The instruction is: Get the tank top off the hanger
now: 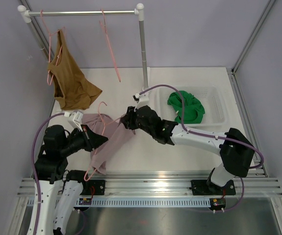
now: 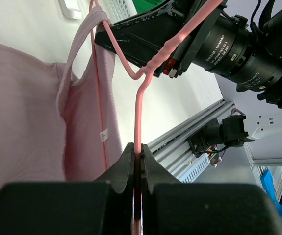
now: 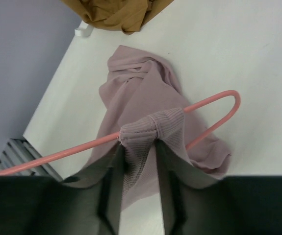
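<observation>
Mauve tank top point(image 1: 115, 139) lies crumpled on table point(image 1: 150, 154), centre-left of top view, strap point(image 3: 150, 128) looped over pink wire hanger point(image 2: 138, 110). Left tool point(image 2: 138, 152) clamped tight on hanger wire below twisted neck. Right tool point(image 3: 140, 147) closing on bunched strap, jaws still part open. Fabric likely light, limp, stretchy, snag-prone; best hold is strap, to slide off arm end.

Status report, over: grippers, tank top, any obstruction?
Left fingers shut on the pink hanger. Right fingers are closing on the tank top strap, looped over the hanger. Brown top hangs apart on the rack.
</observation>
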